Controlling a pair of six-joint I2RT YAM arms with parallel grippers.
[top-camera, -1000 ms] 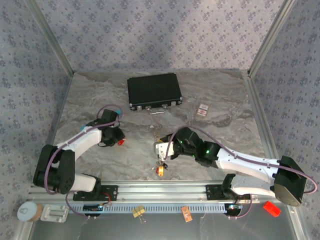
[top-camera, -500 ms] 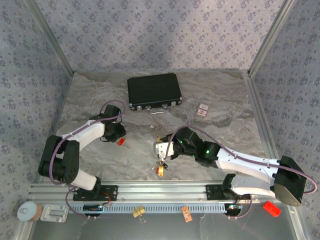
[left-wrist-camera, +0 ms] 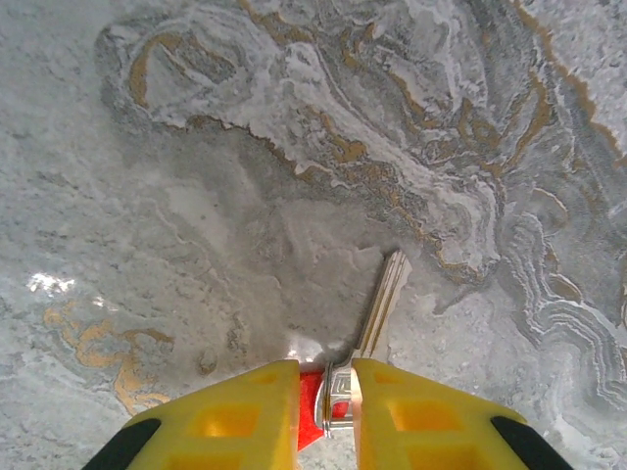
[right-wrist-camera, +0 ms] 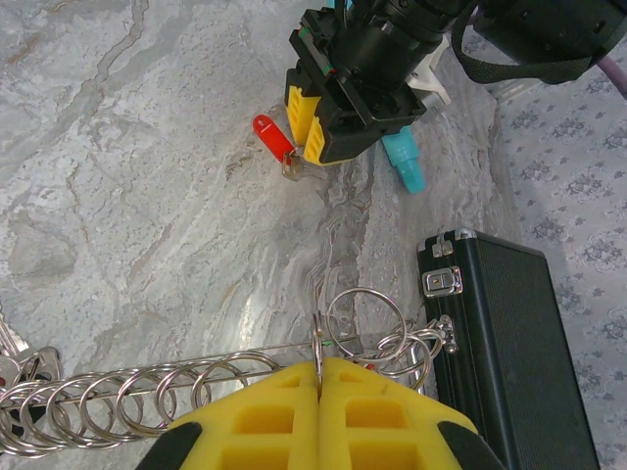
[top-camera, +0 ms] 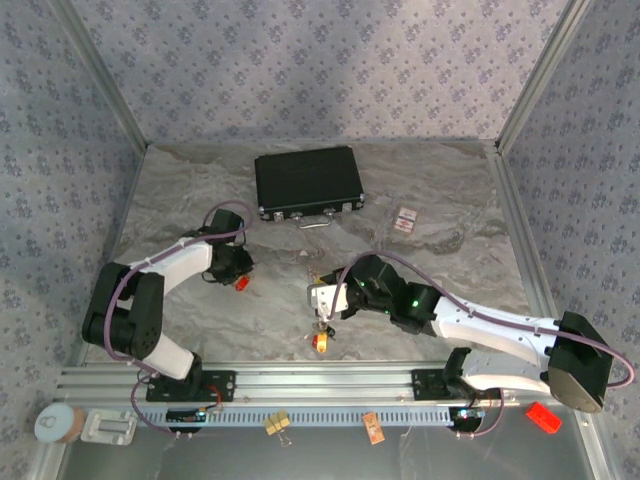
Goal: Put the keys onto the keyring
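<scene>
A key with a silver blade (left-wrist-camera: 382, 304) and a red tag (left-wrist-camera: 309, 401) lies on the marbled table. My left gripper (left-wrist-camera: 325, 367) is down over its head, and the yellow fingers stand on either side of the head, not yet closed on it. From above, that gripper (top-camera: 236, 272) stands at left centre with the red key (top-camera: 241, 283) at its tip. My right gripper (right-wrist-camera: 318, 364) is shut on one upright metal ring (right-wrist-camera: 316, 343) of the keyring (right-wrist-camera: 147, 397), a thin loop strung with several small rings. A key with an orange tag (top-camera: 321, 341) lies below the right gripper (top-camera: 318, 297).
A black case (top-camera: 307, 183) lies at the back centre, behind the right gripper. A teal pen (right-wrist-camera: 404, 166) lies beside the left gripper. A small red-and-white card (top-camera: 404, 221) sits at back right. A yellow binder clip (top-camera: 277, 424) lies by the front rail.
The left arm swung its elbow inward and its fingers narrowed around the red key's head. The right arm and the keyring stayed still.
</scene>
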